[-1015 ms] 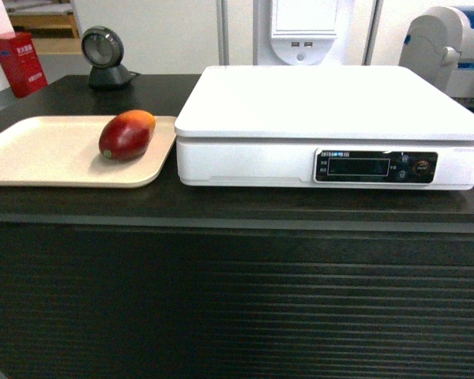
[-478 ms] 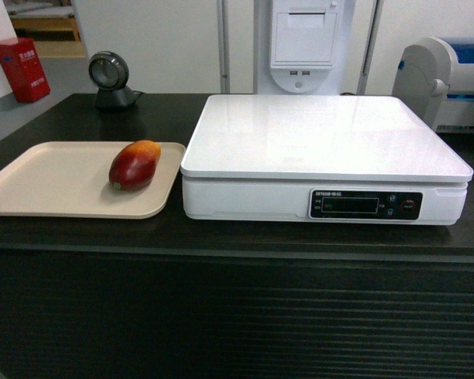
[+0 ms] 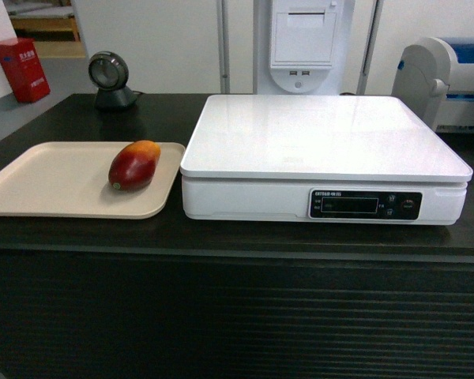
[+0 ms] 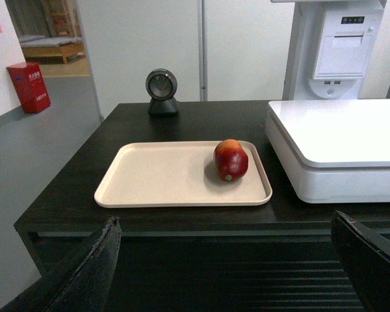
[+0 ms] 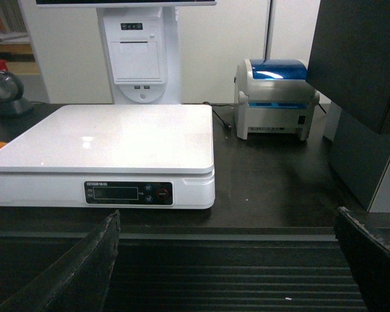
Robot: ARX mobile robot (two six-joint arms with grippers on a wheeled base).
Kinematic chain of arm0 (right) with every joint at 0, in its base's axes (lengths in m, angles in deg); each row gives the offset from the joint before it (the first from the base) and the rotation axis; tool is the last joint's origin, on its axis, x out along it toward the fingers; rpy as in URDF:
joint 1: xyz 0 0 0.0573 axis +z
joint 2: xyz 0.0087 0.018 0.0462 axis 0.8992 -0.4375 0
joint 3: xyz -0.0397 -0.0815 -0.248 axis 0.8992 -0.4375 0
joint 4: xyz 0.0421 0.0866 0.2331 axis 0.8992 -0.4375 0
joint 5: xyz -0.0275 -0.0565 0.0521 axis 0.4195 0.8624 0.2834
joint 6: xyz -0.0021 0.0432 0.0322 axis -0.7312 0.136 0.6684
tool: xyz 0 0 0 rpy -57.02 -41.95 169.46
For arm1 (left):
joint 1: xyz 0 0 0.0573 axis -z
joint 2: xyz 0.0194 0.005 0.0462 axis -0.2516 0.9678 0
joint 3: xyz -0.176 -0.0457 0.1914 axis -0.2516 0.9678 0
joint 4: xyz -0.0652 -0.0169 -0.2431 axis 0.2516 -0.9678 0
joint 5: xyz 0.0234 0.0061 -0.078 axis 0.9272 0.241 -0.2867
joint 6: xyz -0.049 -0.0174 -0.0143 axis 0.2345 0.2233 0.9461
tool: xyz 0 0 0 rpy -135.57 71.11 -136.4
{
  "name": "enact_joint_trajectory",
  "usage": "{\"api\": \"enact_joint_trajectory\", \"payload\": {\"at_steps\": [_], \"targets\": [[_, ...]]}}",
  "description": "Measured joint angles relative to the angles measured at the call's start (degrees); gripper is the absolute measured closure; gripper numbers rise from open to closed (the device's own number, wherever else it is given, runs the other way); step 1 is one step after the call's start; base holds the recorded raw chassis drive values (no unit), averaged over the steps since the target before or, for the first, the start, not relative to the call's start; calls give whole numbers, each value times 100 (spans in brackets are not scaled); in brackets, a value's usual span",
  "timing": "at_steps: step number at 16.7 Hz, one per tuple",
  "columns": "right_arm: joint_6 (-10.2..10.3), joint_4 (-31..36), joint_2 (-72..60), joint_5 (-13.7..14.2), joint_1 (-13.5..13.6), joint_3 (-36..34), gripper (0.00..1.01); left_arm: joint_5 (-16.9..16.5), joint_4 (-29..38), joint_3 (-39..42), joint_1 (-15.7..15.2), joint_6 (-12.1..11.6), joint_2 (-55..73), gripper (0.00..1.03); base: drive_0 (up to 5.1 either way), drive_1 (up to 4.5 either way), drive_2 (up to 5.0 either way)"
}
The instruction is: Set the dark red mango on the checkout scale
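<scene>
Mango (image 3: 133, 165) is seen on tray (image 3: 55, 178) near worktop's (image 3: 221, 237) left edge, beside scale (image 3: 324, 142). Printer (image 5: 273, 97) shown by head and right wrist views. Both grippers (image 4: 227, 260) (image 5: 227, 260) spread wide.

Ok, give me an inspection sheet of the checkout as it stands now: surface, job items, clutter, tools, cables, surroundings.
Surface: checkout, dark top, ribbed black front.
Job's things: dark red mango lies on the beige tray, near its right edge, left of the scale; scale platform bare.
Clutter: round black scanner at the back left; blue-topped printer right of the scale.
Grippers: left tool and right tool both open, fingers spread at the frame bottom, short of the counter, holding nothing.
Cables: one dark cable by the printer.
Surroundings: white kiosk behind the scale; red box on the floor far left.
</scene>
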Motion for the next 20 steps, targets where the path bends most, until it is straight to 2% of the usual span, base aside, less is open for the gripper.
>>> {"api": "enact_joint_trajectory", "payload": {"at_steps": [8, 9, 10, 11, 12, 14, 16, 17, 18, 19, 20], "targets": [[0, 2, 0, 0, 0, 0, 3, 0, 0, 0, 0, 0, 0, 5, 0, 0, 0], [0, 2, 0, 0, 0, 0, 3, 466, -544, -151, 186, 107, 138, 5, 0, 0, 0], [0, 0, 0, 2, 0, 0, 3, 1161, -555, -356, 586, 212, 789, 5, 0, 0, 0], [0, 4, 0, 0, 0, 0, 3, 1401, -214, -498, 748, 236, 1185, 5, 0, 0, 0], [0, 0, 0, 2, 0, 0, 3, 1504, 295, -612, 846, 254, 1537, 5, 0, 0, 0], [0, 2, 0, 0, 0, 0, 3, 1252, 1399, -728, 992, 247, 2527, 5, 0, 0, 0], [0, 0, 0, 0, 0, 0, 3, 592, 2920, -857, 581, 155, 4201, 5, 0, 0, 0], [0, 2, 0, 0, 0, 0, 3, 197, 3779, -1169, 308, 50, 5250, 5, 0, 0, 0], [0, 2, 0, 0, 0, 0, 3, -146, 4365, -1585, 114, -57, 6140, 5, 0, 0, 0], [0, 2, 0, 0, 0, 0, 3, -555, 4736, -2238, -101, -205, 7248, 5, 0, 0, 0], [0, 0, 0, 0, 0, 0, 3, -538, 4704, -2741, -153, -426, 8013, 5, 0, 0, 0]]}}
